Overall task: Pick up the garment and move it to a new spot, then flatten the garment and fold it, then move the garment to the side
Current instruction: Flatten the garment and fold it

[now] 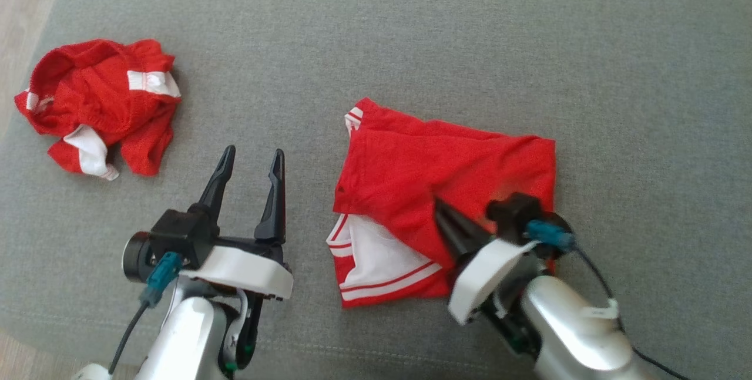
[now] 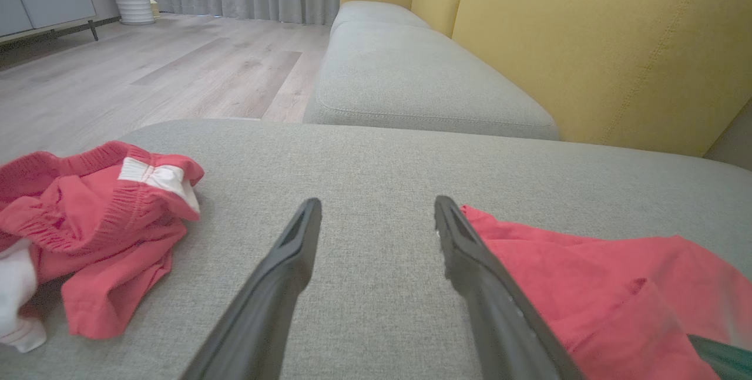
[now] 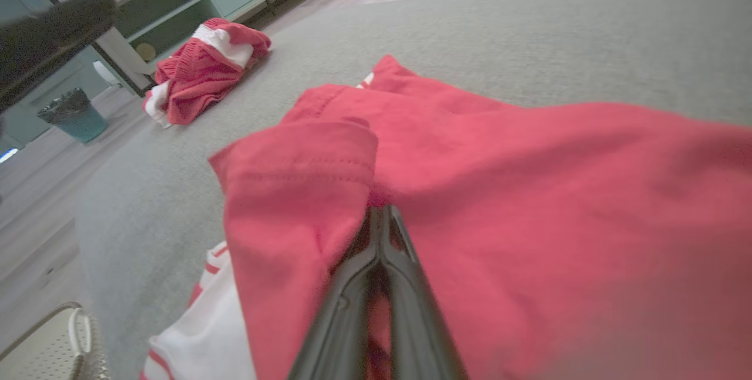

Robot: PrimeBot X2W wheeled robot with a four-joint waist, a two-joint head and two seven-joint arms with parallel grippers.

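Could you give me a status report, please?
Right gripper shut on red garment, pinching a fold. Left gripper open, holding nothing. Crumpled garment lies apart at left, not in the way.

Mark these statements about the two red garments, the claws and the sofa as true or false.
1. The right claw is shut on the flat red fabric garment with white striped trim. True.
2. The crumpled red-and-white fabric garment lies to the robot's left of the flat one. True.
3. The left claw grips the crumpled garment. False: it is open, holds nothing and is apart from that garment.
4. The two garments overlap. False: bare grey fabric cushion lies between them.
5. The sofa backrest is blue. False: the padded sofa backrest is yellow.
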